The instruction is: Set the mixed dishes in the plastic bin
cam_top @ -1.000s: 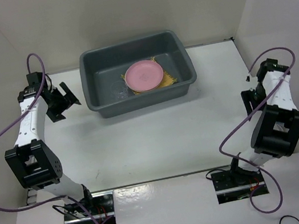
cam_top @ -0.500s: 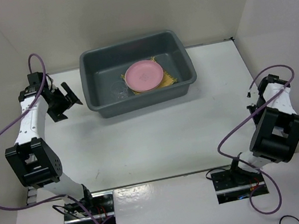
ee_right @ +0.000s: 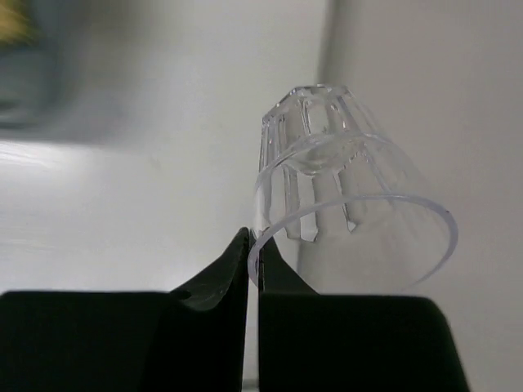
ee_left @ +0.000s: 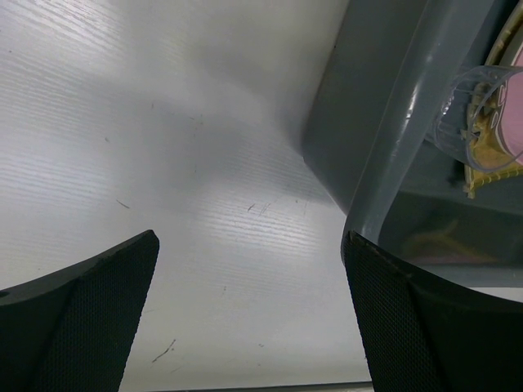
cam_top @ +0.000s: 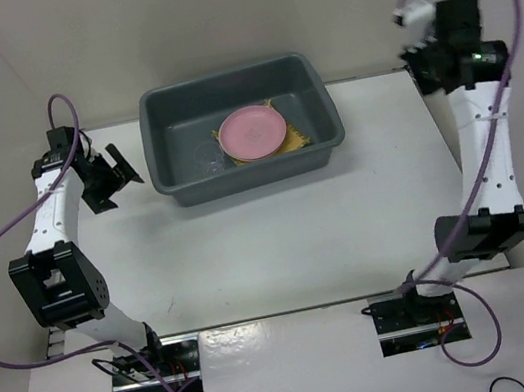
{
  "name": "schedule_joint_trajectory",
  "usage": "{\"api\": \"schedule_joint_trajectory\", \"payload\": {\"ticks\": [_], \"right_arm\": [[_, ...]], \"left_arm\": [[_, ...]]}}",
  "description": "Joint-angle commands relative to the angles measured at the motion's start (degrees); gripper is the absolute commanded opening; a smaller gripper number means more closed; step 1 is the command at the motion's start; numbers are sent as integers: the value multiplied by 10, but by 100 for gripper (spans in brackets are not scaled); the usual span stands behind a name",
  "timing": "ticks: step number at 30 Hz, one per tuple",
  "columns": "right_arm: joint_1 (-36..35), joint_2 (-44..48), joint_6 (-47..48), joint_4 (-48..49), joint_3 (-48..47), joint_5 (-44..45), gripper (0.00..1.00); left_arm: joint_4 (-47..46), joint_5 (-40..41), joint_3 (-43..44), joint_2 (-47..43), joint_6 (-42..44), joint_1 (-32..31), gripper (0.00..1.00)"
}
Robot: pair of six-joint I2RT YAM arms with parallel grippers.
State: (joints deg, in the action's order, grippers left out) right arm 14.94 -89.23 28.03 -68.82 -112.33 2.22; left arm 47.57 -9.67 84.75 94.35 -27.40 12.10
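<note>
On my screens, the pink plate (cam_top: 251, 132) lies on the yellow mat (cam_top: 295, 136) inside the grey-blue bin (cam_top: 258, 174), a clear cup (ee_left: 474, 102) beside them, while a second ribbed cup (ee_right: 343, 204) hangs tilted, rim pinched by the right gripper (ee_right: 252, 245).

Left arm (cam_top: 53, 218): elbow folded low, forearm reaching forward, left gripper (ee_left: 249, 238) turned sideways with its jaws spread wide and nothing between them. Right arm (cam_top: 482, 147): stretched tall and nearly straight, wrist high at the far right; right gripper (ee_right: 253, 245) pinched closed on the rim of a clear plastic cup (ee_right: 351, 188).
</note>
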Motion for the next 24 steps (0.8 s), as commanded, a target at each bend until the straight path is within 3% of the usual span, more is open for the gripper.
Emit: {"api": "schedule_joint_trajectory", "payload": {"ticks": [1,6,13,24], "right_arm": [[-185,-27,-11,-57,-143,-35,0],[-329,-208,-18,-57,-375,-95,0],[-406,-486,-2,-57,-668,-205,0],[-519,-605,-4,153,-631,-173,0]], "left_arm": [[-18,3,-6,-28,-4,6,100],[-29,3,-37,-41,-9,11,100],[-54,-3,-83,-66,-20,11,100],[-48,15,-109,-79,-19,16,100]]}}
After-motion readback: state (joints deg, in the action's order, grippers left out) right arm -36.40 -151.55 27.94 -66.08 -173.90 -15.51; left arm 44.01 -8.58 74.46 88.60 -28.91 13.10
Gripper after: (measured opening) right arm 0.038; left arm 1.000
